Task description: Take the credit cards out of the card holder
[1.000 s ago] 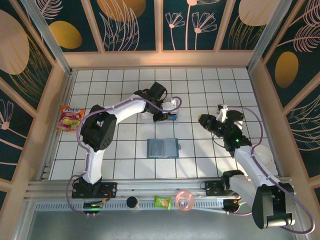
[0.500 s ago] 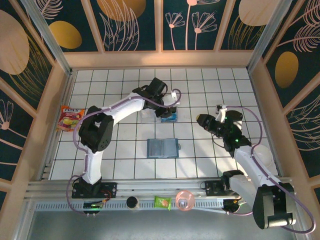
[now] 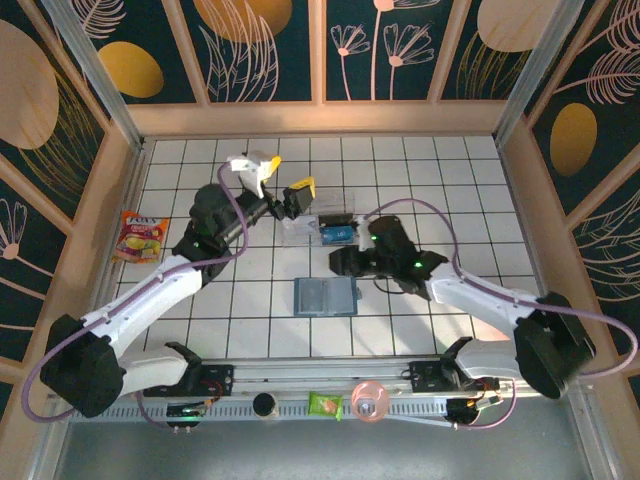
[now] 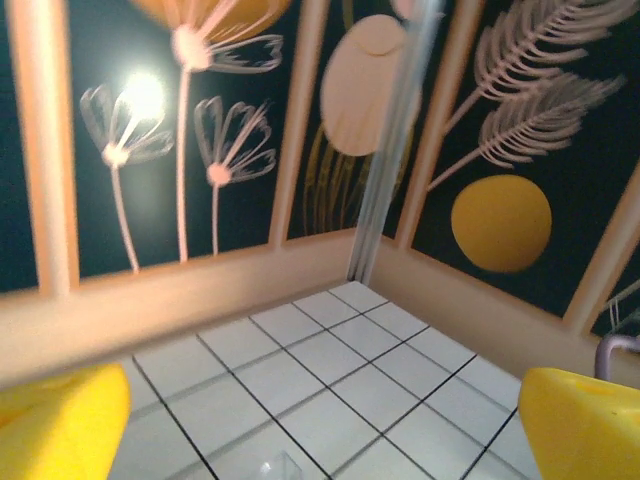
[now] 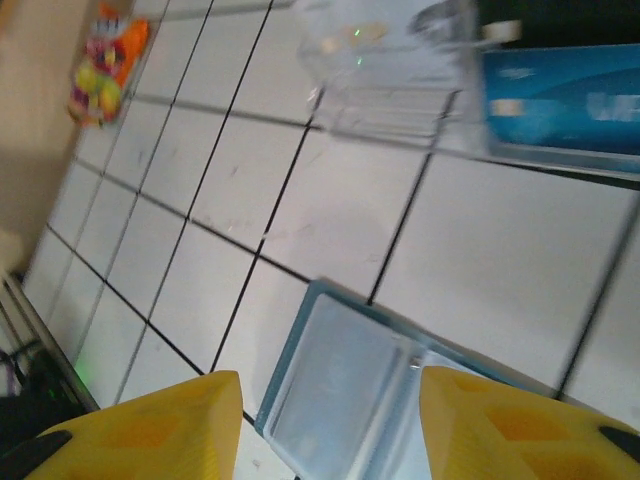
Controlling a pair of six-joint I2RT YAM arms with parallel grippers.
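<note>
Let go with the left gripper [image 3: 280, 178]: now spread wide, holding nothing, pulled back and lifted over the table's [image 3: 420, 160] far-left part. Left the blue card [image 3: 338, 235] at the tray's [image 3: 300, 228] right end, mid-table, so probably one card out. Swung the right gripper [image 3: 340, 265] in from right of the middle: half open, empty, moving well above the table just behind the holder [image 3: 325, 297], flat near the front middle. Likely going for another card. Cannot read the card's print: too blurred.
</note>
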